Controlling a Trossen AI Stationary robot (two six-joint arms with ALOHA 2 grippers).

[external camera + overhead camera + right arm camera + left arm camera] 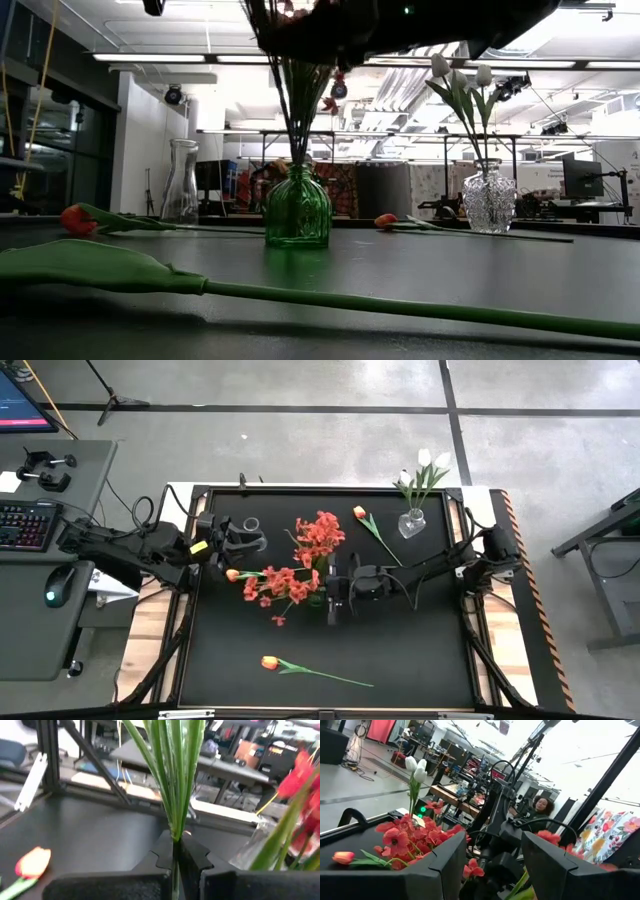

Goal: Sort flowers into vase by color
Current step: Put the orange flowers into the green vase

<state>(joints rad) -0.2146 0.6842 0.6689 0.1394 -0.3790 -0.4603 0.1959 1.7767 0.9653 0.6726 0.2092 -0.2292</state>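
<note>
The right gripper (176,857) is clamped on a bundle of green stems (175,780) rising upright, their bushy red-orange blossoms (318,538) above the green glass vase (297,210) at mid-tabletop (420,650). The left gripper (240,538), fingers spread and empty, waits beside it. Three orange tulips lie flat on the tabletop: one (312,670) along the roomy front edge, one (372,530) angled toward the clear vase (412,523) holding three white tulips (432,460), one (232,574) by the blossoms.

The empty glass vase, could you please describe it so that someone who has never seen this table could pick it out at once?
On the black table, look to the far left corner, beside the open left gripper. The empty clear vase stands there, tall and narrow-necked in the low view. Unlike the green vase with red blossoms and the clear vase with white tulips, it holds no flowers.
</note>
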